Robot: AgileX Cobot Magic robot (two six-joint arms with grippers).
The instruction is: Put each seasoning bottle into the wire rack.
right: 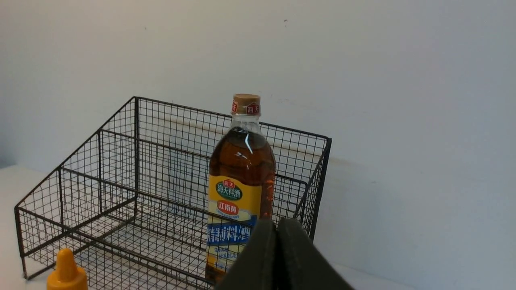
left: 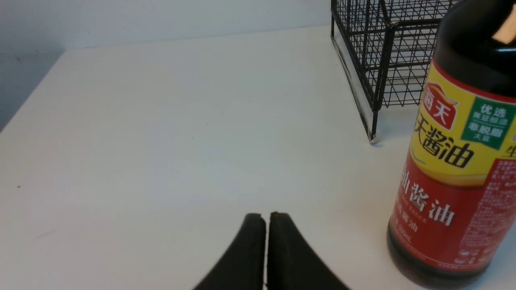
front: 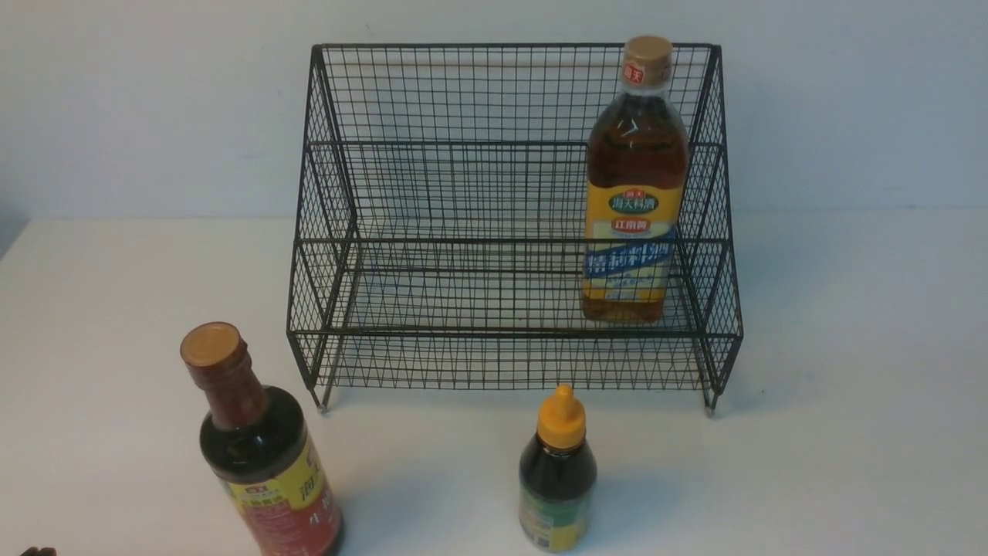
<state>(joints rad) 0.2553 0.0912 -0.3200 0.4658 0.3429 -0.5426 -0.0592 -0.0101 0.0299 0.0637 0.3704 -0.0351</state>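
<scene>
**Inspection: one bottle racked, two on the worktop, both jaws closed empty**

1. The large amber seasoning bottle with tan cap and yellow-blue label (front: pixel 634 201) stands upright inside the black wire-mesh rack (front: pixel 332 255). It is on the rack floor, at the rack's right end, just beside the sloped right side wall. Its cap reaches about level with the rack's top rear rail.

2. The dark seasoning bottle with brown neck and red-yellow label (front: pixel 262 455) stands upright on the white worktop (front: pixel 849 386). It is outside the rack, in front of and to the left of the rack's front left foot, and apart from it.

3. The small dark seasoning bottle with yellow nozzle cap (front: pixel 557 471) stands upright on the worktop in front of the rack. It is a little right of the rack's middle and clear of the front rail.

4. The rack sits squarely on the worktop with its back towards the plain pale wall (front: pixel 154 100).

5. Left jaws: clenched tip to tip with nothing between them, over bare worktop. In the left wrist view the red-yellow labelled bottle is near them but not touching.

6. Right jaws: clenched together and grasping nothing. In the right wrist view the amber bottle stands beyond them, its lower part hidden behind their tips.
</scene>
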